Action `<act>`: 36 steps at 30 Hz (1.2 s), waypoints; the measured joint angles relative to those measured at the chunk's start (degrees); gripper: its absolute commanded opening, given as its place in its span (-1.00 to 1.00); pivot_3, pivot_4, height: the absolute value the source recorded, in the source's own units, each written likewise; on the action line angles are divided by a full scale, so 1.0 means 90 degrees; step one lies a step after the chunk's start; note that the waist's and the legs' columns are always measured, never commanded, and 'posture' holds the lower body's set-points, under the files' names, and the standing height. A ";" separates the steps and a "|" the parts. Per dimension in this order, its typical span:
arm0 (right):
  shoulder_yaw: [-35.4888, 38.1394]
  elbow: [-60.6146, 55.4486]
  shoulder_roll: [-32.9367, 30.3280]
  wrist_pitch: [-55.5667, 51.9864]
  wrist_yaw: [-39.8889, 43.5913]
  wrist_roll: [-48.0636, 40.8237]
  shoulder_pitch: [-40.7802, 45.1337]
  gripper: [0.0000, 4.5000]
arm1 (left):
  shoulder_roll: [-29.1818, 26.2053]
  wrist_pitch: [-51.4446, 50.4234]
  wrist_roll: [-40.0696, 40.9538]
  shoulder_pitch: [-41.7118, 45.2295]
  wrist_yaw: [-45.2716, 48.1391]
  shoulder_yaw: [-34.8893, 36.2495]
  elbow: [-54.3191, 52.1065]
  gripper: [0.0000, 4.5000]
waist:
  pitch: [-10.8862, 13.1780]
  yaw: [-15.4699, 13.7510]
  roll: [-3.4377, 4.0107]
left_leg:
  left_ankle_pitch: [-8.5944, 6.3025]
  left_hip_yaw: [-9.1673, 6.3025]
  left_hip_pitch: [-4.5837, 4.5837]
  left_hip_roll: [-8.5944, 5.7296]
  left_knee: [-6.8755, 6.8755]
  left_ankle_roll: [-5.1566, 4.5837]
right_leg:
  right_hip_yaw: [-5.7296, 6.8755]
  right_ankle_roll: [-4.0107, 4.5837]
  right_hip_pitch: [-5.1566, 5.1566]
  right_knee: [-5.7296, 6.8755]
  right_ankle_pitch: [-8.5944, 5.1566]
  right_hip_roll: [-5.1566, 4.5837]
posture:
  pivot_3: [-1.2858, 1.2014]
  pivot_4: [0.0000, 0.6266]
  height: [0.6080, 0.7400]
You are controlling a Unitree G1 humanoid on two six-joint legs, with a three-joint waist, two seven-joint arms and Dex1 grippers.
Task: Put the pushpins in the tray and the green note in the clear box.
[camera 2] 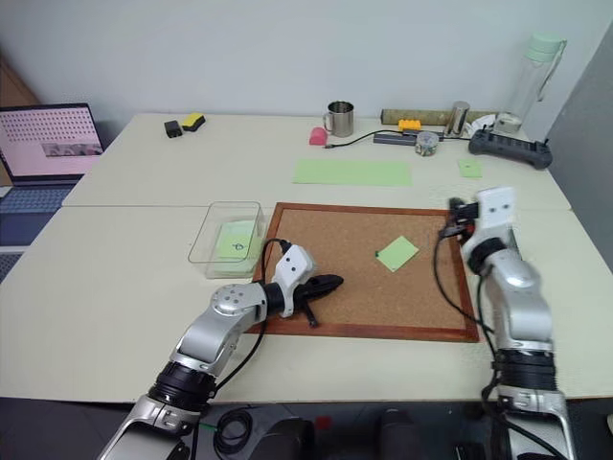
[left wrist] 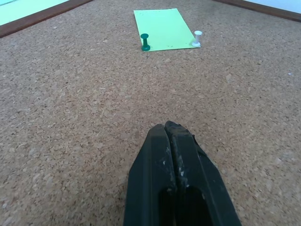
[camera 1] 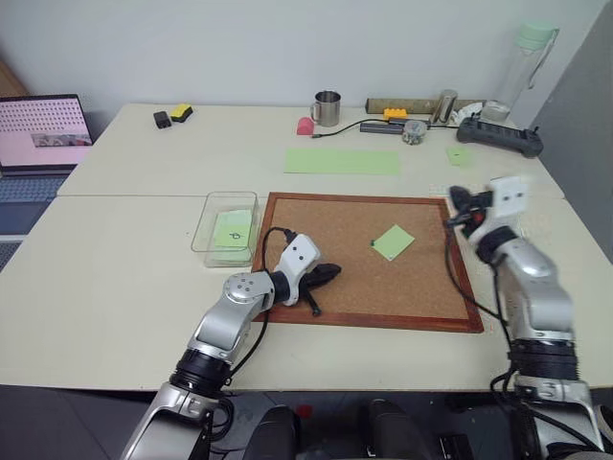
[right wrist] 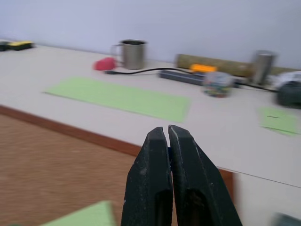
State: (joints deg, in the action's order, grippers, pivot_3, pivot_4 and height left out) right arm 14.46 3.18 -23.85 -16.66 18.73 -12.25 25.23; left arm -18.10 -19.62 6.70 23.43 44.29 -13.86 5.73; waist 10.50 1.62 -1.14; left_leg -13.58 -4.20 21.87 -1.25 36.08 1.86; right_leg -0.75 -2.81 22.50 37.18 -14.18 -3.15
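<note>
1 green note (camera 1: pixel 394 241) btwn claws

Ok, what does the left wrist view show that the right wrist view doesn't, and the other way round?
Left wrist view, not the right: a green pushpin and a white pushpin at two corners of the light-green square paper note.

Right wrist view, not the left: a steel mug, a pink object beside it and a black cable on the pale table.

Both: the brown cork board with its wooden frame, part of that note, and a pair of black fingers, the left gripper and the right gripper, each shut.
</note>
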 measured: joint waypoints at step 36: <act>0.0274 0.2632 -0.0558 0.0461 0.0553 -0.0208 0.0677 0.88 | 0.0028 0.0001 -0.0011 -0.0039 -0.0156 0.0054 -0.0005 -1.00 | -0.0005 0.0017 0.0009 | 0.0000 0.0005 -0.0013 0.0001 0.0001 -0.0001 | -0.0002 -0.0001 -0.0020 -0.0006 0.0001 0.0001 | 0.03 -0.52 1.00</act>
State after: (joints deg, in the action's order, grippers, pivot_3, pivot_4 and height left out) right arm 16.93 26.87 -28.87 -12.52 23.70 -14.12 31.32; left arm -17.85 -19.61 6.60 23.08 42.89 -13.37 5.68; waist 10.45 1.77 -1.05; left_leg -13.57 -4.16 21.74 -1.24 36.09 1.85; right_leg -0.77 -2.82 22.32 37.13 -14.18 -3.14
